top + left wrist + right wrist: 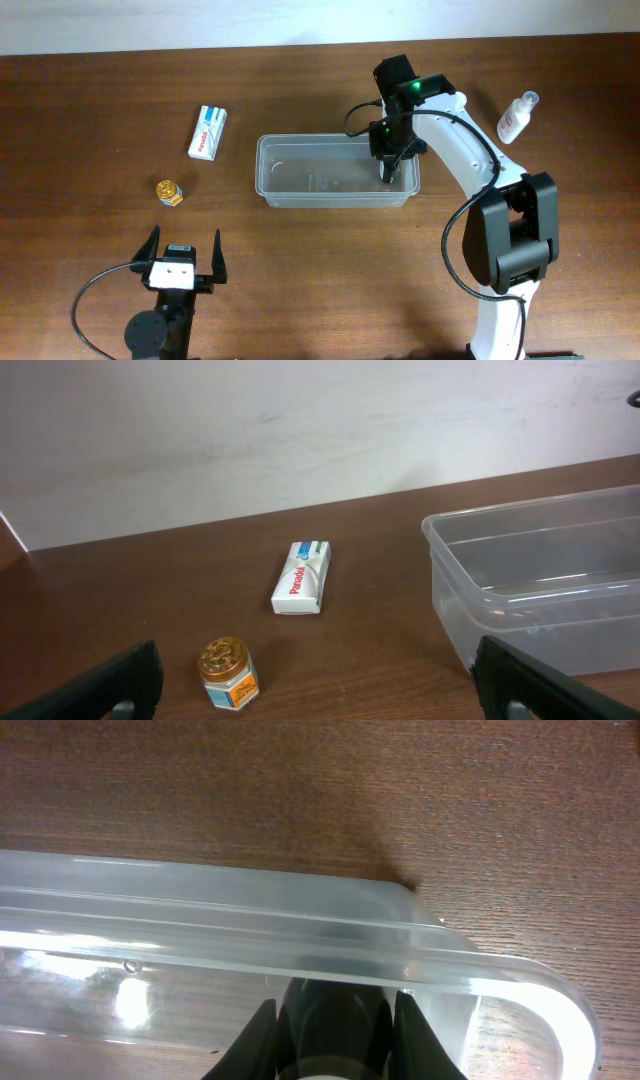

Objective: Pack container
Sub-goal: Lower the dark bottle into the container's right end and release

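Container (263,172) is found near the centre of the desk (80,100), long side parallel to the far edge, clear and shallow. The right gripper (392,172) is lowered inside its right end, just within the far right corner. In the right wrist view the jaws are seen clamped together on a dark object (335,1025), held close against the inner wall below the rim. What the object is cannot be told. The hold is judged to be a placing grip, with the object carried low so that it can be set on the floor of the container rather than dropped. Apart from the gripper and its load, nothing else is seen in the container.

The left gripper (185,240) is parked at the near left edge of the desk, jaws wide apart, nothing between them, and faces the loose goods. It is judged to be kept clear of the working arm.

Three items are left outside. A white box (207,132) lies left of the container towards the far edge. A small gold-lidded jar (168,191) stands nearer the left gripper. A spray bottle (516,116) lies near the far right corner. Packing is judged to be at an early stage.
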`<action>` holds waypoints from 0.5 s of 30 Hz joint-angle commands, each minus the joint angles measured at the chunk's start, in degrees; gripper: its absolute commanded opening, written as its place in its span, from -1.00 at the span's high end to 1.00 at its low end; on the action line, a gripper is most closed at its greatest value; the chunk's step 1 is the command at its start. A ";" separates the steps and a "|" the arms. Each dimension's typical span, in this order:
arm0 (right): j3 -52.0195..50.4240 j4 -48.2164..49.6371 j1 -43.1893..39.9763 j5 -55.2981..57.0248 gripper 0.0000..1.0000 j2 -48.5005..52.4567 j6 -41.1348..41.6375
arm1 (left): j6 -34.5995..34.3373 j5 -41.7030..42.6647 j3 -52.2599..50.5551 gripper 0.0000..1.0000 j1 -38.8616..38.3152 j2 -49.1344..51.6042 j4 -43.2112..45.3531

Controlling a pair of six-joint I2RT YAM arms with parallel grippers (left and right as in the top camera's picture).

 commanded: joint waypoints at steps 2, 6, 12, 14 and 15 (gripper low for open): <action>-0.20 0.17 0.24 1.27 0.56 -0.39 0.46 | 0.92 -0.24 -0.35 -0.99 0.39 -0.39 -0.07; -0.20 0.07 0.24 2.38 0.54 -0.39 0.44 | 0.92 -0.24 -0.35 -0.99 0.39 -0.39 -0.07; -0.20 0.04 -0.22 2.38 0.44 -0.39 0.42 | 0.92 -0.24 -0.35 -0.99 0.39 -0.39 -0.07; -0.20 -0.04 -0.52 2.36 0.43 -0.39 0.44 | 0.92 -0.24 -0.35 -0.99 0.39 -0.39 -0.07; -0.20 -0.11 -0.52 2.34 0.42 -0.39 0.44 | 0.92 -0.24 -0.35 -0.99 0.39 -0.39 -0.07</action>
